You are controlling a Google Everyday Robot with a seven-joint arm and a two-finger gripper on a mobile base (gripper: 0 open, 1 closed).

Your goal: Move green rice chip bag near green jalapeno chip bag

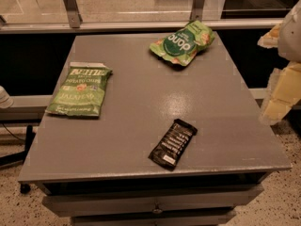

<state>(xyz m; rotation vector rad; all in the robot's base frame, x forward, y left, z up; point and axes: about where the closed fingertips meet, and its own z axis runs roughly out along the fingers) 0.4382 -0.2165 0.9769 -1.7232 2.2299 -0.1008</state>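
Observation:
The green rice chip bag (182, 42) is bright green and puffy with a dark circle logo. It lies at the far right part of the grey table (141, 102). The green jalapeno chip bag (80, 91) is flat, with a white top band. It lies at the table's left edge, well apart from the rice bag. My gripper (281, 91) shows as pale yellowish parts at the right edge of the view. It is beyond the table's right side, off to the right of the rice bag and nearer than it. It touches neither bag.
A black snack bar (172, 143) lies near the table's front edge, right of centre. A metal rail (141, 26) and a glass wall run behind the table. Drawers (155, 202) sit under the tabletop. A black stand (23, 159) is on the floor at the left.

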